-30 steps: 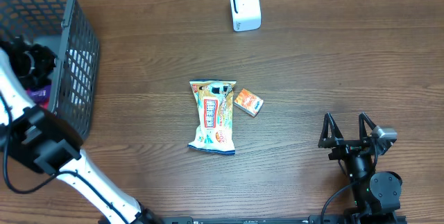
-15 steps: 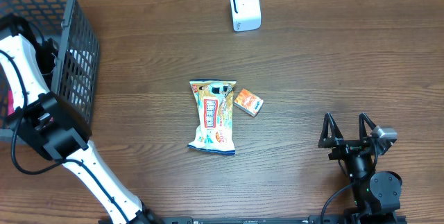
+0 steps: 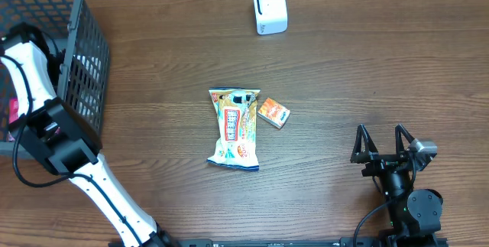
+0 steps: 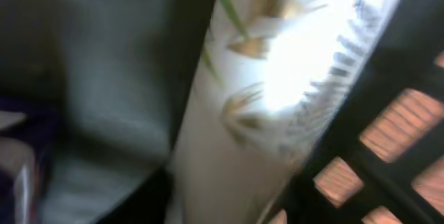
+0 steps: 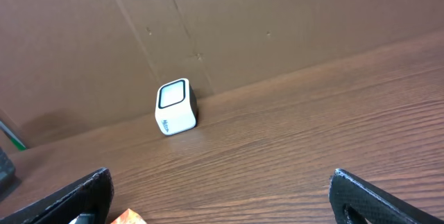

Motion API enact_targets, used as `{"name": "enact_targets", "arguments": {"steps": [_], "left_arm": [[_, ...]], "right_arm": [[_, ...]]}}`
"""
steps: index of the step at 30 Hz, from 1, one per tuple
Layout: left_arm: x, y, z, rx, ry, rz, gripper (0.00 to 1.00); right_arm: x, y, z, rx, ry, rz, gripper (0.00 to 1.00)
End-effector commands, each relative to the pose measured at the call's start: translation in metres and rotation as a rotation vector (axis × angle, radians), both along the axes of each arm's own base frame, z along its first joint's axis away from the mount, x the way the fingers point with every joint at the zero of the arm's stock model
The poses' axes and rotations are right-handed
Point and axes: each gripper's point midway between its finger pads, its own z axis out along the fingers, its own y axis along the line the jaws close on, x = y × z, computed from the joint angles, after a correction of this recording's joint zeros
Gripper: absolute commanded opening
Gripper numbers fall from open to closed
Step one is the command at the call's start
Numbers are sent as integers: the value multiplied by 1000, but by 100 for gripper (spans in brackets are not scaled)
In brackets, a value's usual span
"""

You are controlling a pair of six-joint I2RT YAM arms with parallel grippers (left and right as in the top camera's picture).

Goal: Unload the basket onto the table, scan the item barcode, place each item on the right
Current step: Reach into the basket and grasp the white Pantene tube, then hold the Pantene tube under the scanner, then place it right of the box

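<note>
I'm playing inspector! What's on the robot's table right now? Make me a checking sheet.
Surface: brown wooden table.
Job's things: white scanner at the far edge; snack packet in the middle, small orange box beside it; grey mesh basket on the left with a blurry white leafy packet inside.
Clutter: nothing seen.
Hands: left hand down in the basket, open or shut unclear; right hand open and empty.
Cables: black cable by the left arm.
Surroundings: brown cardboard wall behind the scanner.

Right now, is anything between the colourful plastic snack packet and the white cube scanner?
Nothing visible: bare wooden table separates snack packet from white scanner. The small orange box lies beside the packet, off that line.
</note>
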Motion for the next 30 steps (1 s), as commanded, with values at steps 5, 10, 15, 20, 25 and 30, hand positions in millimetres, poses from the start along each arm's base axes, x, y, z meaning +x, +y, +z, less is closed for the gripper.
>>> {"name": "enact_targets", "arguments": {"steps": [5,10,15,20,25,30], "left_arm": [[-21,-14,-30,-42,110,-1,4],[-17,3,10,18,91,100,4],[3,18,102,95,-94,222,4],[15,12,202,166,-371,216,4],[7,-25,294,172,-605,223,4],[0,-94,353,117,-761,79,4]], "right_arm": [[1,-3,-1,-4,-6,-16,100],[1,-3,-1,-4,-6,-16,100],[1,-3,-1,-4,-6,-16,100],[1,-3,-1,-4,-6,-16,100],[1,-3,-1,-4,-6,-16,100],[1,-3,-1,-4,-6,-16,100]]}}
